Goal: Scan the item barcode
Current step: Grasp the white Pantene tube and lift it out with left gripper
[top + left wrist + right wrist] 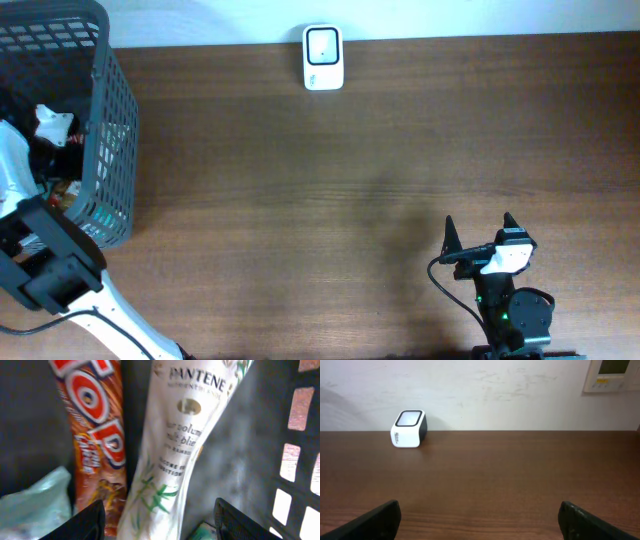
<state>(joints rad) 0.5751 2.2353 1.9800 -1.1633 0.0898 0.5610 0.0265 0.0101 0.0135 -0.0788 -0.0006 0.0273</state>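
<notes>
Left pincer [159,521] is hanging inside the basket [300,460], jaws apart, straddling the lower end of the white shampoo bottle [185,435]; nothing is being gripped. A snack packet [97,435] is lying just beside it at 10 o'clock. Recommendation: centre on the bottle alone before squeezing, keeping off the packet. Right pincer [478,238] is standing wide apart. The scanner [323,57] is sitting at the table's 12 o'clock.

Right gripper [478,218] black with white cap, black cable — left arm [60,265] white, black-jointed.

Grey lattice basket [113,130]; white tube [180,450] with green leaf print; brown wrapper [97,435] with red-and-white letters; white scanner [323,57]; dark-brown woodgrain table [300,200].
</notes>
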